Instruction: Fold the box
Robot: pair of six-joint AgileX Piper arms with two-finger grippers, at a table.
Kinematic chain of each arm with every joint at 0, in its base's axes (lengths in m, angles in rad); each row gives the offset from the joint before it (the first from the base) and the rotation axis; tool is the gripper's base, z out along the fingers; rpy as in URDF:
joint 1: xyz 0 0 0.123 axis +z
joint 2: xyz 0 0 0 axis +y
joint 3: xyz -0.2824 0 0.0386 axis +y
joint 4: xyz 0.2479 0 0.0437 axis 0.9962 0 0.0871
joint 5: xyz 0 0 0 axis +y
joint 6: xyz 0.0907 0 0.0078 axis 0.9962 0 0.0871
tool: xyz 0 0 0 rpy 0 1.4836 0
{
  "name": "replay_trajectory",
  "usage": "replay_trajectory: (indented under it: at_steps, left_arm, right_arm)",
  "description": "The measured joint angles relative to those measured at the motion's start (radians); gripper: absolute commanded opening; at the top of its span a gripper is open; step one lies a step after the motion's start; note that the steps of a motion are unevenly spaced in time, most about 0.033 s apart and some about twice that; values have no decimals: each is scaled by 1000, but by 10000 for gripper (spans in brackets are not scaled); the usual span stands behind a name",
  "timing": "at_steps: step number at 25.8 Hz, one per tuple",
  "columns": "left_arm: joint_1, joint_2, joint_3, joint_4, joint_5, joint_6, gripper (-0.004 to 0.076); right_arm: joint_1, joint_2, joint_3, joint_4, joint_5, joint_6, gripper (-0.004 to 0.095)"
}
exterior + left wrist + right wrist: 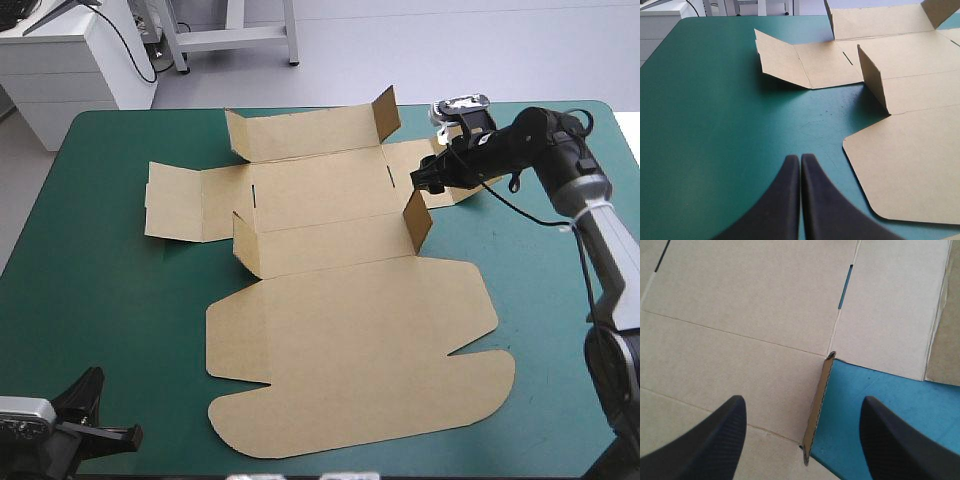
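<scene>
This looks like a robotics lab: a work table (110, 300) with a teal-green cover, a white cabinet (70, 65), and a metal frame (232, 35) on a grey floor (450, 50).

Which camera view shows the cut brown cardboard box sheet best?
The high view: the whole brown cardboard box shows, corner flaps standing, lid flat. The left wrist view catches only its left part; the right wrist view only close panels and one upright flap between the open fingers of the right gripper.
</scene>
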Motion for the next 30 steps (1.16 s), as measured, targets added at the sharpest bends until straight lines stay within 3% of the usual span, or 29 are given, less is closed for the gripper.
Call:
replay_trajectory:
  at_steps: [13, 24, 26, 30]
  left_arm:
    - [0, 0, 0, -1, 0, 0, -10]
    - [0, 0, 0, 0, 0, 1, -10]
    - [0, 0, 0, 0, 0, 1, -10]
    - [0, 0, 0, 0, 0, 1, -10]
  right_arm:
    - [0, 247, -117, -63, 144, 40, 605]
    - [105, 318, -126, -169, 143, 66, 584]
    - [110, 324, -127, -182, 135, 83, 477]
    - [110, 324, -128, -186, 122, 92, -20]
